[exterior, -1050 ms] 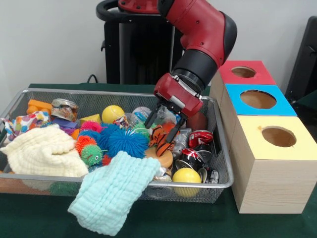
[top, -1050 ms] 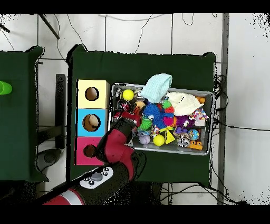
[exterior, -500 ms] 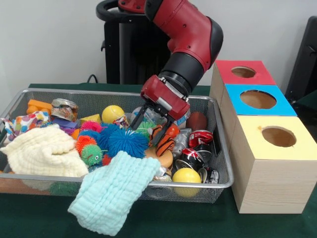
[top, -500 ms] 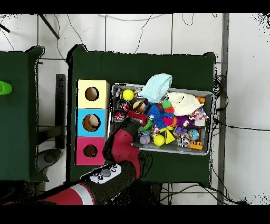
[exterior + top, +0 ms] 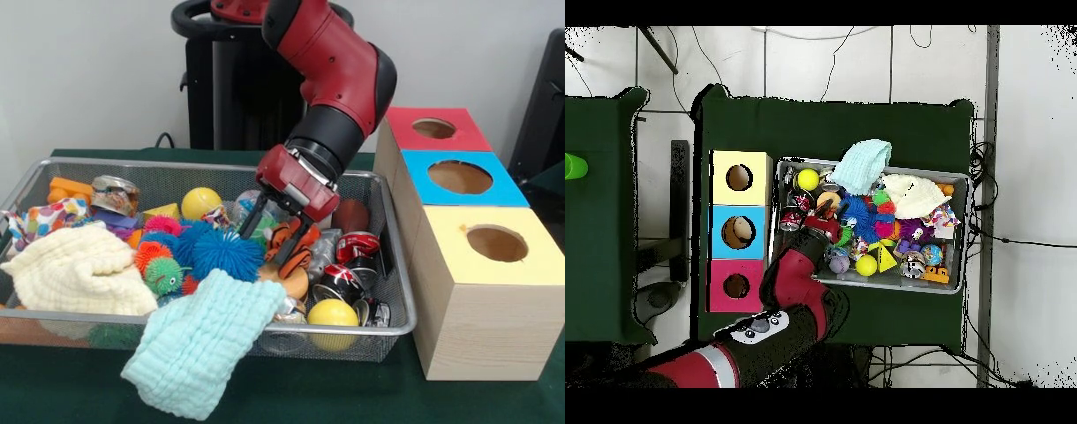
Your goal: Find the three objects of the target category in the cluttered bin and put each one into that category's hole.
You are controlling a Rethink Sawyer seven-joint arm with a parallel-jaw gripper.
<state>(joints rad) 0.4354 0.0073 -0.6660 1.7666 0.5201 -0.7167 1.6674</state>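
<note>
From the front, the gripper [image 5: 272, 233] is seen spread wide, grasping nothing, with an orange striped toy [image 5: 287, 245] directly beneath it inside the wire bin [image 5: 388, 265]. From overhead, the colored boxes [image 5: 739, 231] lie beside it.

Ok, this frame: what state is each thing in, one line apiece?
gripper: open, empty, over the clutter
bin: full of mixed toys, cans and cloths
teal cloth: draped over the bin's front rim
cream cloth: bunched in the bin
cans: crushed
yellow box: its hole looks empty
blue box: something in its hole
</note>
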